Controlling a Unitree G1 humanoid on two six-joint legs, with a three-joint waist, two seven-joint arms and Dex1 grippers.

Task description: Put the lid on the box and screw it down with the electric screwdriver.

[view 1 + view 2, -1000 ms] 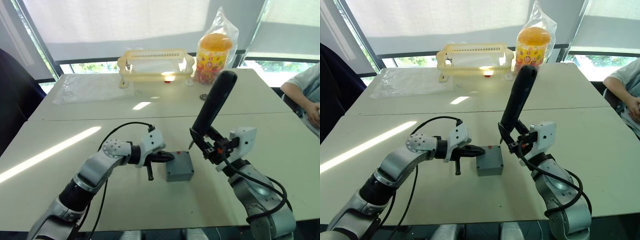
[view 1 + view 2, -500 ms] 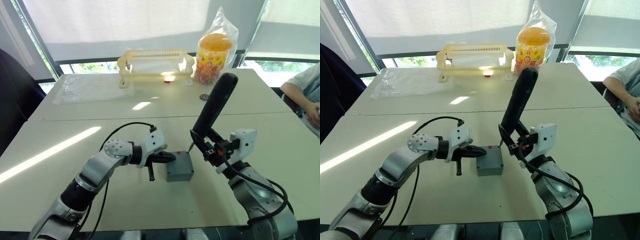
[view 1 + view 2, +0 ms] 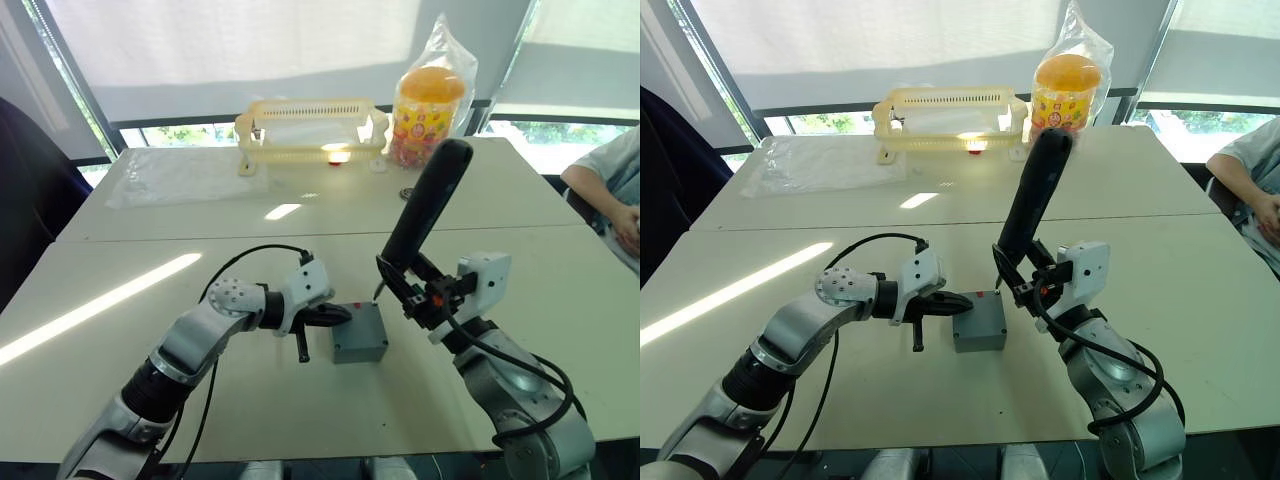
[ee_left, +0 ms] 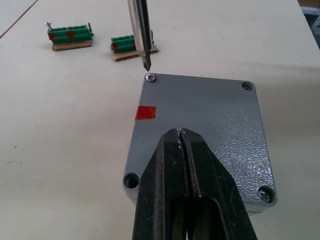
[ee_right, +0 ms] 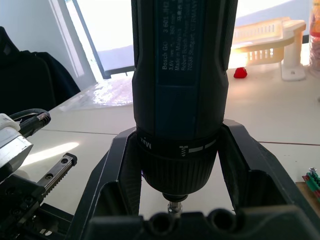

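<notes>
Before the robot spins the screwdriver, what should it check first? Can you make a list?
1. Lid sitting flat on the box: ok, its edges line up.
2. Left gripper steadying the lid: ok, its shut fingers rest on top.
3. Right gripper holding the electric screwdriver: ok, both fingers clamp its body.
4. Bit on the corner screw: not ok, the tip hangs just above the head.
5. Other corners: two more screws are in; the other hole looks empty.
6. Bit straight over the screw: cannot tell, the tool leans.
</notes>
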